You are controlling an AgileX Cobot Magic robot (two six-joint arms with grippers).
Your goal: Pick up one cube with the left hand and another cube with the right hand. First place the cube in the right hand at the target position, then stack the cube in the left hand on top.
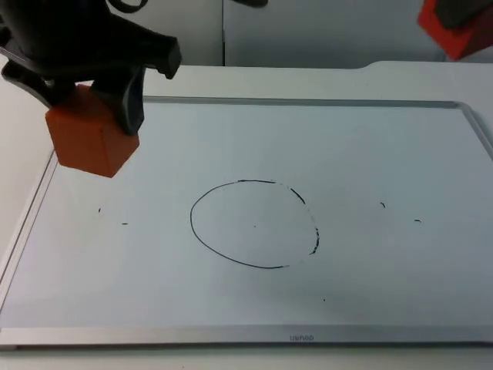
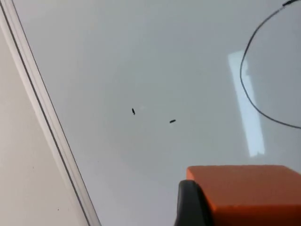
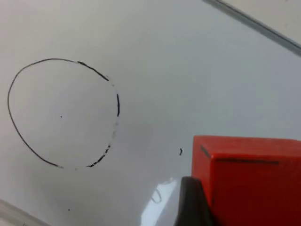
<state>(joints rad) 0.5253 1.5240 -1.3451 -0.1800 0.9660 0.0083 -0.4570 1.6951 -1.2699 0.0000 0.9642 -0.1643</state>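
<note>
We hold an orange cube [image 1: 86, 139] aloft in our left gripper [image 1: 96, 108] and a red cube [image 1: 454, 31] in our right gripper [image 1: 456, 19], both clear of the surface [image 1: 246, 308] so the drawn circle [image 1: 254, 223] stays free for placing.

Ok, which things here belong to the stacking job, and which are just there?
Job:
- orange cube held in left claw, lifted
- red cube held in right claw, lifted
- drawn circle, the likely target

Just there:
- whiteboard
- small pen marks
</note>
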